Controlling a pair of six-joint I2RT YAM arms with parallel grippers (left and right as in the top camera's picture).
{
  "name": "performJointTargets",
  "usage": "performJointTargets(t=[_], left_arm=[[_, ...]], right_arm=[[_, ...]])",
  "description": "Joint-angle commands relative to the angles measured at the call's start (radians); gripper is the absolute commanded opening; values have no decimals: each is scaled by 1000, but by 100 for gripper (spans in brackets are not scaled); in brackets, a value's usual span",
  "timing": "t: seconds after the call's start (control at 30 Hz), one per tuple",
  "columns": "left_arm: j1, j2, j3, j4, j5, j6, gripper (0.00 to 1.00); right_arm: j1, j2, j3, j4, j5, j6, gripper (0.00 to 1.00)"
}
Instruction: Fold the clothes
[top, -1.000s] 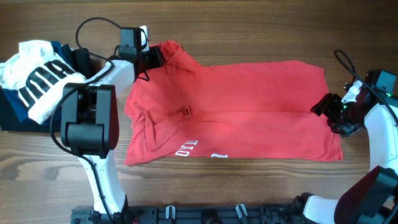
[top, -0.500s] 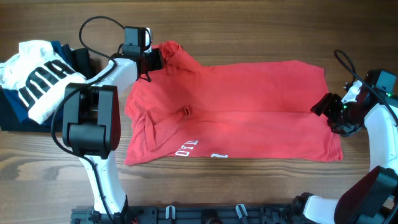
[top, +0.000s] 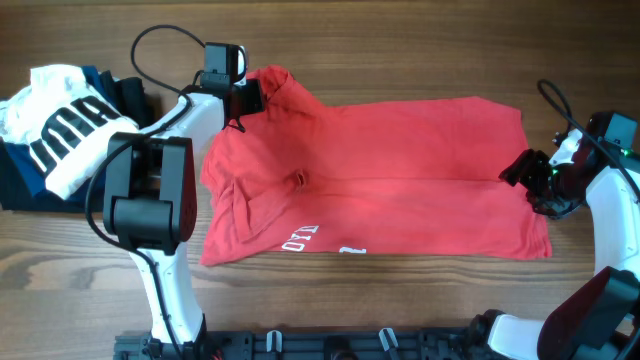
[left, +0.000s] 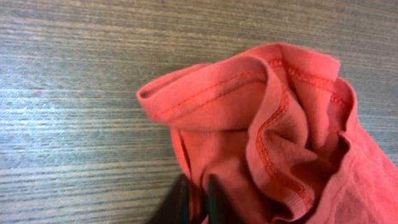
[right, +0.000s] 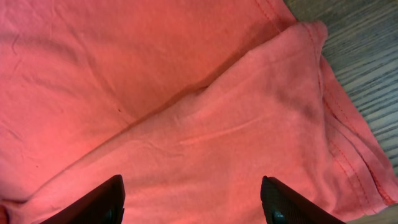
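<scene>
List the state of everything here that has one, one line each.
Shirt: spread out, wrinkled, one corner bunched up.
Left gripper: shut on the Shirt's bunched corner.
Right gripper: open, over the Shirt's other end.
Clothes pile: heaped, unfolded.

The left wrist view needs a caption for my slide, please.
Left hand pinching a bunched hem of the red shirt over the wooden table.
</scene>
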Motion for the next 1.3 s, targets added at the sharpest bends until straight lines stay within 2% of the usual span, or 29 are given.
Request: performJointTargets(t=[0.0,0.17,0.37,0.6,1.0,1.27], left_arm=[[-14,76,-37,-52,2,0,4],[-14,21,-35,-125,11,-12,4],[-14,-109,-35,-224,66,-34,4],[-13,-149,-35,-264,66,-60,4],[-12,-149,-35,-278,66,-87,4],[-12,-149,-35,-286,66,-136,4]], right_arm=[[5,-15,19,6,-17,-16,70],[5,-15,23,32,-16,-16,64],[6,-15,86,47,-17,-16,63],[65,27,205,90,-13,-20,65],[114,395,229,565,74,18,66],[115,546,229,713,74,78,66]])
